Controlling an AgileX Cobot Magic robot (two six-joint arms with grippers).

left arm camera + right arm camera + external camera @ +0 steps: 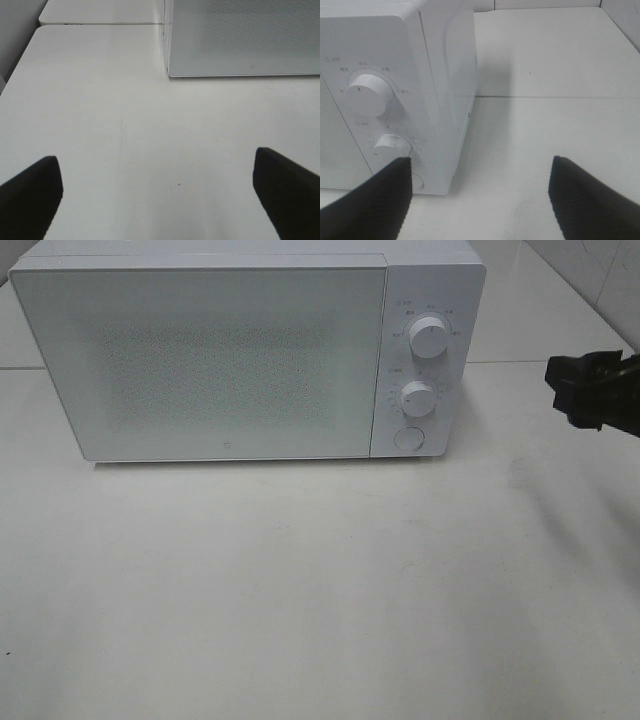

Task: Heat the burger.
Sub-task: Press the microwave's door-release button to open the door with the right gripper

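The burger is out of view in every frame. A white microwave point(210, 355) stands at the back of the table with its door shut; its frosted door hides the inside. My right gripper point(585, 390) hovers to the right of the microwave's control panel, open and empty. In the right wrist view its fingers point(375, 200) stand wide apart, with the gripper point(480, 175) facing the microwave's right front corner point(435, 75). My left gripper point(157, 165) is open and empty over bare table, in front of the microwave's left corner point(240, 35). It does not show in the exterior high view.
The control panel carries an upper knob point(429, 338), a lower knob point(419, 400) and a round button point(408, 438). A white table point(300, 590) stretches in front of the microwave. A second tabletop point(100, 12) adjoins it at the back.
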